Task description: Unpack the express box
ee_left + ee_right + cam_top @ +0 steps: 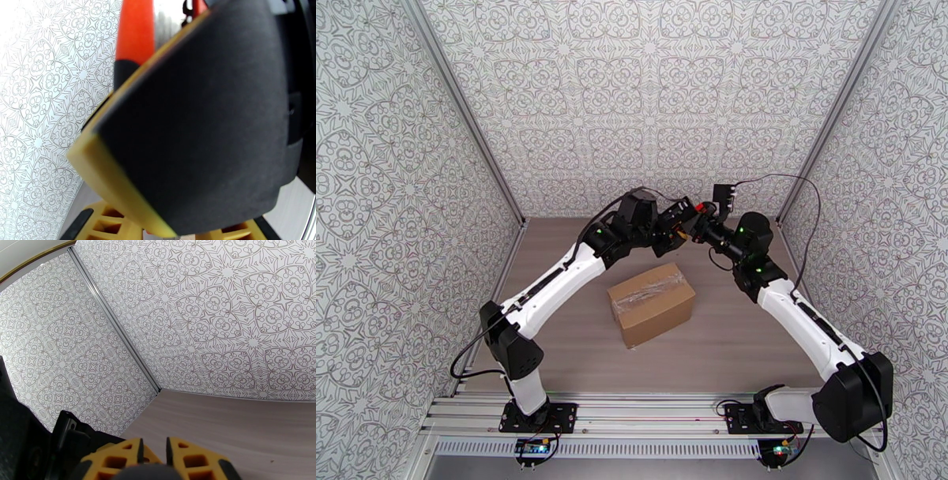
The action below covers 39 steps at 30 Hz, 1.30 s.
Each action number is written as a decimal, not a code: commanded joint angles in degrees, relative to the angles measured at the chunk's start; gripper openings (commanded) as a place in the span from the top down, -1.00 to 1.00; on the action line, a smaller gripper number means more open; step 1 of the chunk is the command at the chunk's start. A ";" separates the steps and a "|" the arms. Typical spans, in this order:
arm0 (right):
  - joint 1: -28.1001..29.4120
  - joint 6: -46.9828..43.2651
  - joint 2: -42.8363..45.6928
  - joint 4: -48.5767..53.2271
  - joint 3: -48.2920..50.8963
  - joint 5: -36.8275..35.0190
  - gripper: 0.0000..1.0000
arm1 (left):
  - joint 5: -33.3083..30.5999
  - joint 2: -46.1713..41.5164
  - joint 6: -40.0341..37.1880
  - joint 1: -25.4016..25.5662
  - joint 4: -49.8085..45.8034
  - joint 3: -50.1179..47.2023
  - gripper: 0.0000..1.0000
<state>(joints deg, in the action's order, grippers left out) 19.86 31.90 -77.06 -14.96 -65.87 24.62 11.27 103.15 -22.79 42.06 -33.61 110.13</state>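
The left arm rises from the near left corner of the table and leans over toward the far edge, where it meets the other arm high above the tabletop. In the left wrist view the left fingers show as yellow lattice at the bottom, standing somewhat apart. A big black block with a yellow rim sits close in front of them. I cannot tell how far they are open or whether they hold anything. Above that block a red-and-black tool stands upright against the patterned wall. From above, a red spot shows where the two wrists meet.

The box sits at the middle of the table, turned a little askew. Its flaps are down and shiny tape runs along the top seam. It lies nearer than both wrists and touches neither arm.

The right arm climbs from the near right corner and bends left toward the far edge. The right fingers are drawn almost together, leaving a thin slit with something dark and rounded at its lower end. They point at the bare far left corner of the table.
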 commanded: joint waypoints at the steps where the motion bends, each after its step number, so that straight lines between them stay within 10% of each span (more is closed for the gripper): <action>1: -0.09 -1.51 0.99 -0.80 0.41 -0.82 0.87 | -0.85 -2.47 -1.89 -0.50 -0.52 0.01 0.59; 7: -0.16 -1.90 0.16 -0.66 -0.10 -1.56 0.95 | -1.93 -3.40 0.83 -1.43 -0.63 -0.07 -0.20; 14: -2.61 -8.56 -0.56 10.70 -2.53 -12.82 0.96 | -3.38 -13.70 14.90 -9.34 -0.58 -11.38 -0.47; 23: -4.47 -18.68 -2.80 16.79 -2.70 -24.26 0.99 | -0.08 -31.85 38.87 -26.80 -8.10 -36.57 -0.24; 39: -3.33 -24.39 -5.84 21.47 1.24 -31.21 0.99 | 4.80 -39.84 52.52 -22.74 -5.61 -62.84 0.29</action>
<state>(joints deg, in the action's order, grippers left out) 15.75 8.93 -82.74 5.98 -66.39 -4.10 13.96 61.76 27.27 17.76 -43.70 47.11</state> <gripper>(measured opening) 0.214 0.354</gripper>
